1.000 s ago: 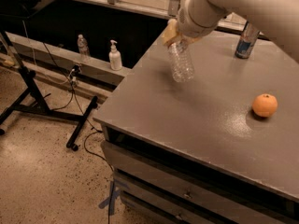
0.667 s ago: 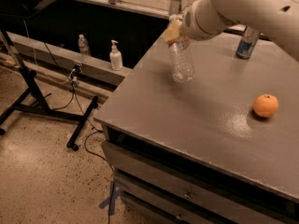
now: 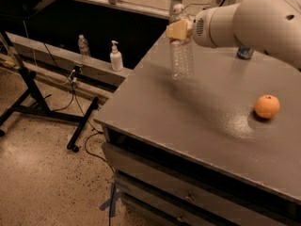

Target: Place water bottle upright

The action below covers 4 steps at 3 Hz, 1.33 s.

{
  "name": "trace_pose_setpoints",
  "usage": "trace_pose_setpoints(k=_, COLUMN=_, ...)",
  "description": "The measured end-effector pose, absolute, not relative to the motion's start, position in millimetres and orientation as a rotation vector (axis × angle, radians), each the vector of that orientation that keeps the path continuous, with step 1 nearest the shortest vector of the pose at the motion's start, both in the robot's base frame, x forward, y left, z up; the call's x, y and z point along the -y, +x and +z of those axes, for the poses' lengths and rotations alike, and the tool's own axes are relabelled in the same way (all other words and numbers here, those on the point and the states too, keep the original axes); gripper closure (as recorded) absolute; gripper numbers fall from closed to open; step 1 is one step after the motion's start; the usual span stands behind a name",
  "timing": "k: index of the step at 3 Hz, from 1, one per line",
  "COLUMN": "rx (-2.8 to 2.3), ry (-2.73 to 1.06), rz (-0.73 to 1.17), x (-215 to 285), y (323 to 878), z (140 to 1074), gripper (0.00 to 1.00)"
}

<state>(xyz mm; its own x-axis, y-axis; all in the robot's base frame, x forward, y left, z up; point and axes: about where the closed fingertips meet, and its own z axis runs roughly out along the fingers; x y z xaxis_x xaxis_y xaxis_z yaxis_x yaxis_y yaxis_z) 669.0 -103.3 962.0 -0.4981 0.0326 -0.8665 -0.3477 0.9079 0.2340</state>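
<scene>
Above table (image 3: 188, 121), jaws around water bottle (image 3: 181, 58)

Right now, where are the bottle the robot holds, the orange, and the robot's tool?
Bottle (image 3: 181, 62): camera view, on its clear ribbed body.
Orange (image 3: 267, 106): camera view, on the middle of its peel.
Tool (image 3: 179, 30): camera view, between its fingers, clamped just below the bottle's cap.

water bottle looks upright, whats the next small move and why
Probably ease the hand up a touch more, still holding on: the water bottle stands upright in its grip, base at or just above the grey table.
</scene>
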Motion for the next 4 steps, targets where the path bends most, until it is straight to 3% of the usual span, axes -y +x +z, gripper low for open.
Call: trace_pose_setpoints(k=4, rx=-1.734, ry=-0.268, rz=0.534, x=79, y=668, z=1012, gripper=1.0)
